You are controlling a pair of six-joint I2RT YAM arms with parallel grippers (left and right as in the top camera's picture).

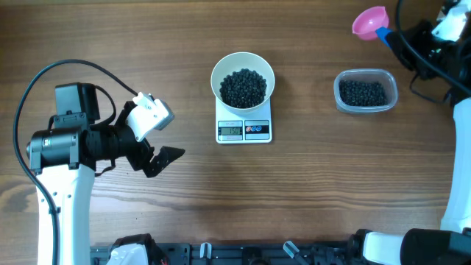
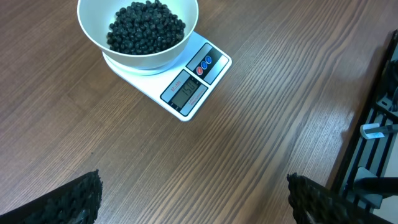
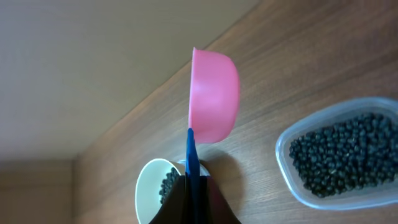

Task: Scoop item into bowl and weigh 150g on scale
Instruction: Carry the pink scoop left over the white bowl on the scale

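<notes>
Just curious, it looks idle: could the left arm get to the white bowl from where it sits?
Probably yes: only bare table lies between its open fingers and the bowl.

The left arm (image 1: 65,199) has a white post, fat round black joints and a white box near its end. A thin black cable (image 1: 73,62) loops over it. Its fingers (image 2: 68,202) are black and bumpy. The right arm (image 1: 460,162) is white too, with black cables (image 1: 412,55).
</notes>
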